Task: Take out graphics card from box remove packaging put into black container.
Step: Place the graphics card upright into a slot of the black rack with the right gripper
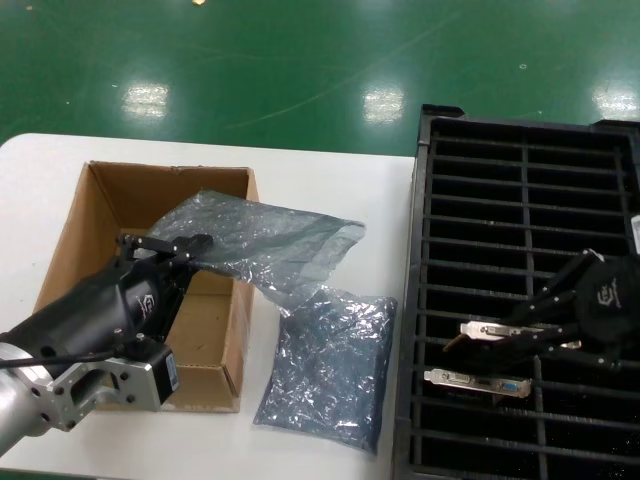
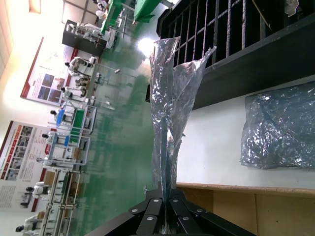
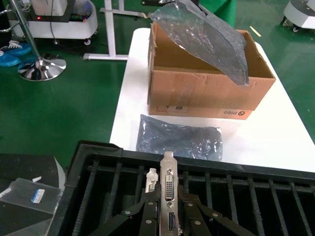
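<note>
Left gripper (image 1: 178, 246): your fingers pinch an emptied packaging (image 1: 265, 240) bag above the box (image 1: 100, 215), near the tabletop's (image 1: 330, 170) left edge.
Right gripper (image 1: 500, 335): fingers pressed on a graphics card (image 3: 170, 189), held upright over the black container (image 1: 520, 200) off the right edge.
Done: one card (image 1: 478, 381) already sits slotted – another bag (image 1: 330, 365) lies discarded mid-tabletop.
Left: you still need to seat the held card and drop the bag.

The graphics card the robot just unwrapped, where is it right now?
In the head view, the graphics card is on the robot's right, clamped in the right gripper over the black container, just above another card already slotted there.
</note>
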